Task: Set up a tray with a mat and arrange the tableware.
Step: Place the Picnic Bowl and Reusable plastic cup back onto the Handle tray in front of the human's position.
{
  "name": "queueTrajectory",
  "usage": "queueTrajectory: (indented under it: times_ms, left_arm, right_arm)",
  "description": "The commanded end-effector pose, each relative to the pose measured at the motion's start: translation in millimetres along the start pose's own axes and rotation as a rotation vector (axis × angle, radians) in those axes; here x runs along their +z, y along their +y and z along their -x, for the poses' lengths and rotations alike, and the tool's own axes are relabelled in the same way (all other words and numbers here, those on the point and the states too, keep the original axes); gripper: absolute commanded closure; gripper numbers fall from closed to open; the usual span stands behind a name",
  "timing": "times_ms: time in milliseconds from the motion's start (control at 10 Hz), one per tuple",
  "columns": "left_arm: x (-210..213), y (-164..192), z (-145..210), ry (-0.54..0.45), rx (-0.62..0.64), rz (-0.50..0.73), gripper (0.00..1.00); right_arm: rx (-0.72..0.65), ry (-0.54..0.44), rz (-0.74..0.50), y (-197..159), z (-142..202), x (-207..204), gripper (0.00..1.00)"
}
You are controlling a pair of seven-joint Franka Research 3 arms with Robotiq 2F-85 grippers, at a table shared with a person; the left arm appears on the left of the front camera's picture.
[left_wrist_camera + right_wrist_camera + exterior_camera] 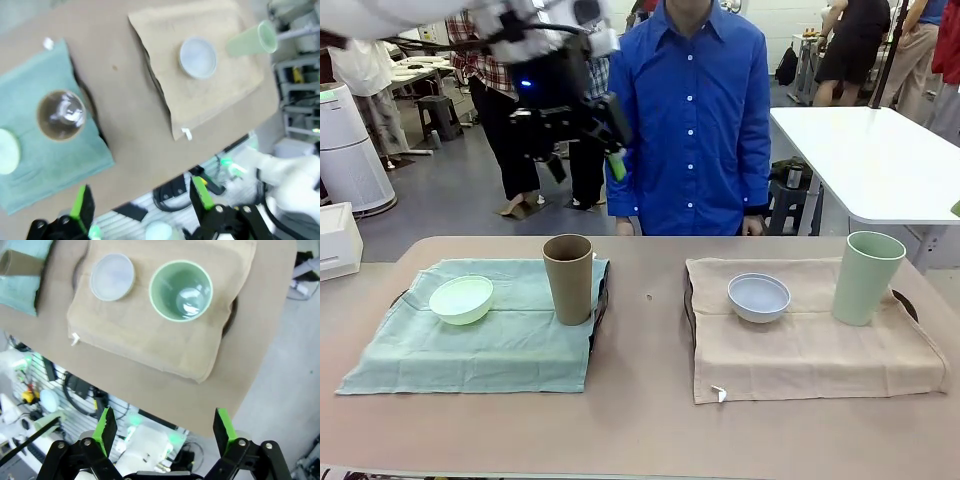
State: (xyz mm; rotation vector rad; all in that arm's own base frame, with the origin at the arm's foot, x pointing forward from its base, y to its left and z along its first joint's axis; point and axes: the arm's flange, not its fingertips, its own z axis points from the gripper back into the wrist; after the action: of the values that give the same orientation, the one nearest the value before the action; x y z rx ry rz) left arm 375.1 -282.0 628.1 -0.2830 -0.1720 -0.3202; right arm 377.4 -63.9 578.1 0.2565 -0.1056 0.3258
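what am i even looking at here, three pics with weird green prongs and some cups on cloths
These are three cameras on one two-armed robot. The front view looks across a tan table at a person in a blue shirt. The other two pictures come from cameras on the robot's wrists, looking down past the green-padded jaws.

The left gripper hangs high above the table, open and empty. The right gripper is also open and empty, out of the front view.

On the table lie two cloth mats with dark tray edges showing beneath them. The green mat carries a mint green bowl and a brown cup. The beige mat carries a white bowl and the pale green cup.
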Motion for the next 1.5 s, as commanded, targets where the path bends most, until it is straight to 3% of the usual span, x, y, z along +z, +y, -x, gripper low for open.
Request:
queueTrajectory:
  times_ms: [0, 300, 400, 500, 600, 700, 1100, 1300, 1400]
  left_arm:
    - [18.9, 47.7, 44.9, -0.098, 0.059, 0.165, 0.00]
    - [38.9, 106.4, 95.5, -0.283, 0.207, 0.406, 0.00]
    - [41.7, 121.1, 99.6, -0.317, 0.271, 0.450, 0.00]
    - [42.9, 127.0, 97.8, -0.285, 0.312, 0.389, 0.00]
    - [56.6, 116.5, 92.4, -0.264, 0.258, 0.407, 0.00]
    - [56.6, 116.5, 92.4, -0.264, 0.258, 0.407, 0.00]
    - [54.3, 115.1, 96.4, -0.272, 0.269, 0.402, 0.00]
    - [55.0, 134.0, 75.8, -0.223, 0.279, 0.434, 0.00]
    - [58.8, 162.1, 80.0, -0.150, 0.357, 0.545, 0.00]
  right_arm:
    - [-0.077, -0.089, -0.181, -8.5, 5.5, 32.2, 0.00]
    - [-0.197, -0.205, -0.426, -41.6, 36.1, 61.9, 0.00]
    - [-0.220, -0.214, -0.437, -48.6, 46.4, 62.1, 0.00]
    - [-0.207, -0.202, -0.386, -49.4, 54.5, 58.4, 0.00]
    - [-0.163, -0.204, -0.313, -44.1, 59.8, 58.5, 0.00]
    - [-0.209, -0.213, -0.404, -53.9, 54.3, 68.5, 0.00]
    - [-0.207, -0.211, -0.384, -54.9, 56.5, 68.3, 0.00]
    - [-0.230, -0.193, -0.547, -57.9, 49.3, 60.5, 0.00]
    - [-0.268, -0.181, -0.593, -67.2, 56.9, 48.5, 0.00]
